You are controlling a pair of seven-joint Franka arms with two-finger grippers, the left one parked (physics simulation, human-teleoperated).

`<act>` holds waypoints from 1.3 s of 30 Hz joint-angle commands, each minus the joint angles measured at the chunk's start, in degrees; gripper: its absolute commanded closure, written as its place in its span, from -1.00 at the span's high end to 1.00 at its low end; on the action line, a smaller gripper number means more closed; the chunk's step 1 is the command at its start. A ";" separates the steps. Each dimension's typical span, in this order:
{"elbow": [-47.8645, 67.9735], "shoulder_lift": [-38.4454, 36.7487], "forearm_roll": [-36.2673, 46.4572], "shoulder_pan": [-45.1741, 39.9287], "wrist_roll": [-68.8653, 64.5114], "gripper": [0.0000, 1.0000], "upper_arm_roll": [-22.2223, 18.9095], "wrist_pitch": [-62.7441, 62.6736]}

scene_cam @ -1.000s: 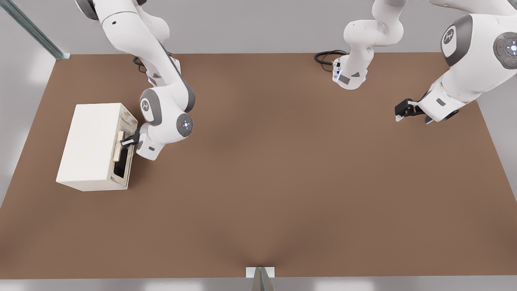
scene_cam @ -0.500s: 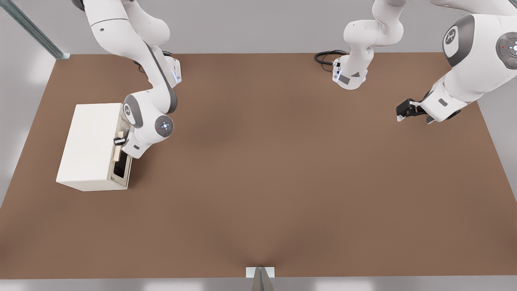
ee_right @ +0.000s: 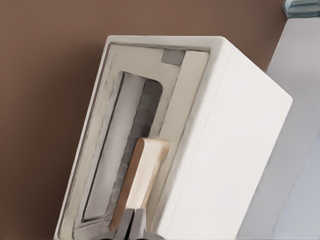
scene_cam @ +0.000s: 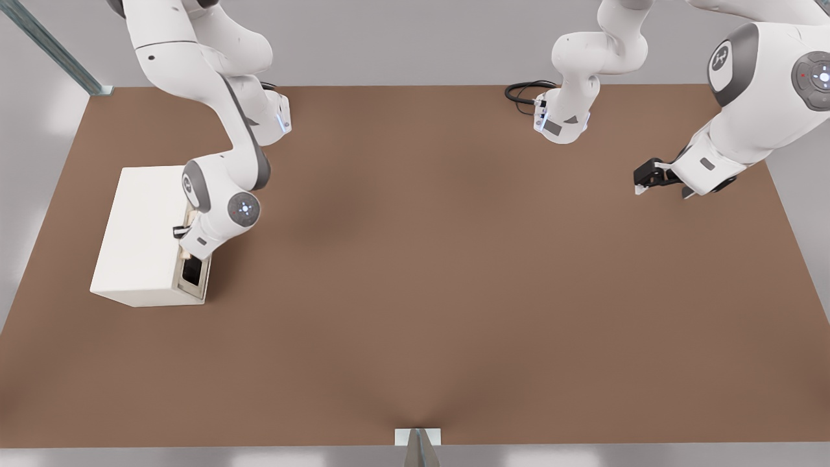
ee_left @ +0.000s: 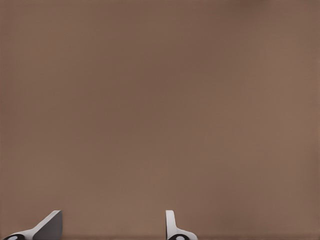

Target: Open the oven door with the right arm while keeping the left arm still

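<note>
Our tool (scene_cam: 179, 231), at nine o'clock on the tabletop (scene_cam: 454, 292), is clamped on the tan handle (ee_right: 142, 175) of the oven door (ee_right: 117, 150); we should push steadily inward, following the hinge arc

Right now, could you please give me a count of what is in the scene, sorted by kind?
Ovens: 1, the cream oven with its door shut and its tan handle.
Robot arms: 2, the right arm with its gripper at the handle, and the left arm.
Tables: 1, the brown table.
Total: 4.
</note>
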 commanded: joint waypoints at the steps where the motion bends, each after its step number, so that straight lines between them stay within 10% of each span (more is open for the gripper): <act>1: -0.18 -0.22 -0.06 0.04 4.87 -0.57 0.00 0.41; 39: 0.35 1.09 -0.24 -0.84 4.96 -0.57 0.62 -0.21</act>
